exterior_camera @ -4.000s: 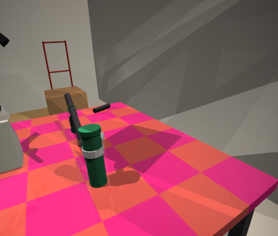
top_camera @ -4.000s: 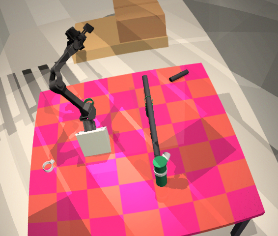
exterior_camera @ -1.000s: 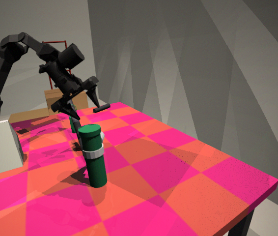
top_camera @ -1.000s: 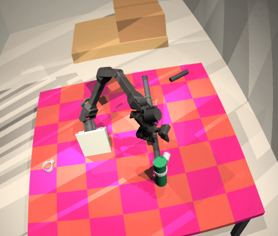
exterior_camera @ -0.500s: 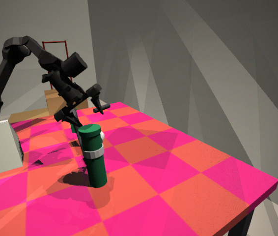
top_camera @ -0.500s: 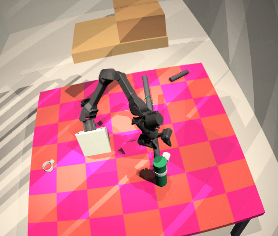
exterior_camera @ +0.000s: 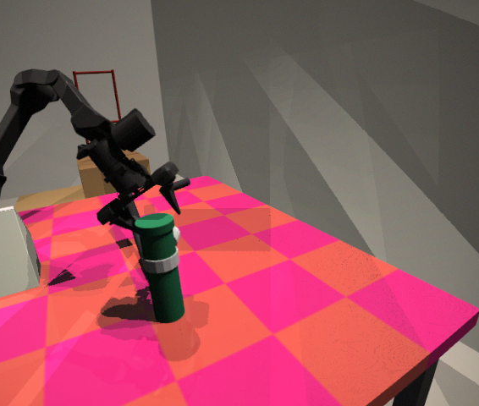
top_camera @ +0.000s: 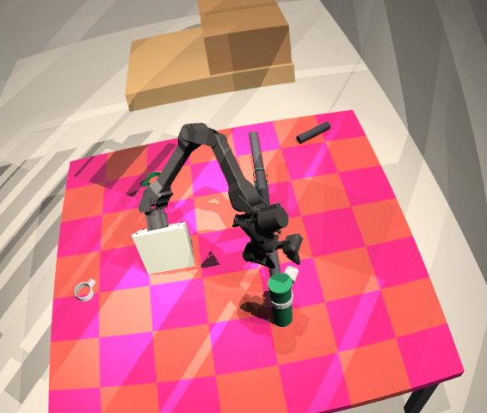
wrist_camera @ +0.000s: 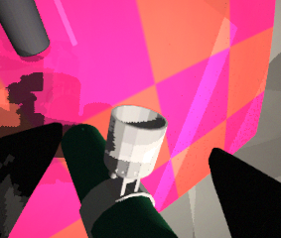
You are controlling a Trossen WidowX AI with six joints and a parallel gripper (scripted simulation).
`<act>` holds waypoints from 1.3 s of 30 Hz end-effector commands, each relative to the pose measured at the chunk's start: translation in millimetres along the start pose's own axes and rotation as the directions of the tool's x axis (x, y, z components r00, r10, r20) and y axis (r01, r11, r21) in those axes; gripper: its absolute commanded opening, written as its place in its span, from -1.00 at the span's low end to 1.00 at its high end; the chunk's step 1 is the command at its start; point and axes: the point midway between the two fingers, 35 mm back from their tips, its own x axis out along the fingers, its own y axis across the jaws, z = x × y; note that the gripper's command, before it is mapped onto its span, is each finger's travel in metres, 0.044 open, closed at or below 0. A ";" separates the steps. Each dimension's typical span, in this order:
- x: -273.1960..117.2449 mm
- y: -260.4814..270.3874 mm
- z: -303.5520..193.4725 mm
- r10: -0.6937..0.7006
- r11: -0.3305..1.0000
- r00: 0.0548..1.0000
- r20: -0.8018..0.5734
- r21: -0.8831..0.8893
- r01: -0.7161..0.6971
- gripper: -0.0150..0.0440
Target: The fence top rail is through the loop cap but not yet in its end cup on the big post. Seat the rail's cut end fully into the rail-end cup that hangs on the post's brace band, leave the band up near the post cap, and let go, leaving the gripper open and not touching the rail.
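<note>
The dark grey top rail [top_camera: 255, 151] [wrist_camera: 23, 30] runs through the green loop cap toward the green big post [top_camera: 281, 316] [exterior_camera: 167, 299] [wrist_camera: 82, 156]. Its cut end is outside the white end cup [top_camera: 291, 274] [exterior_camera: 176, 234] [wrist_camera: 135, 144], apart from it in the wrist view; the cup's mouth is empty. The cup hangs on the brace band [top_camera: 281, 305] [exterior_camera: 161, 264], around the post's upper half, below the green post cap [top_camera: 280, 283] [exterior_camera: 154, 221]. My gripper [top_camera: 284, 263] [exterior_camera: 156, 220] [wrist_camera: 139, 143] is open and empty, above the cup, fingers either side of it in the wrist view.
A short dark tube [top_camera: 314, 132] [exterior_camera: 181, 183] lies at the far right. A white clamp ring [top_camera: 77, 291] lies at the left, a green ring [top_camera: 144, 182] behind the arm base. A pale box [top_camera: 166, 249] [exterior_camera: 1, 257] stands by the base. Cardboard boxes [top_camera: 168, 66] are beyond the table.
</note>
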 end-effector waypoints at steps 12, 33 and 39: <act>26.2 -0.4 -1.7 0.001 1.000 1.000 -0.005 0.006 -0.001 1.00; 60.4 1.4 -1.0 0.000 1.000 1.000 -0.002 0.006 0.000 1.00; 61.5 1.6 -1.0 0.000 1.000 1.000 -0.002 0.006 0.000 0.56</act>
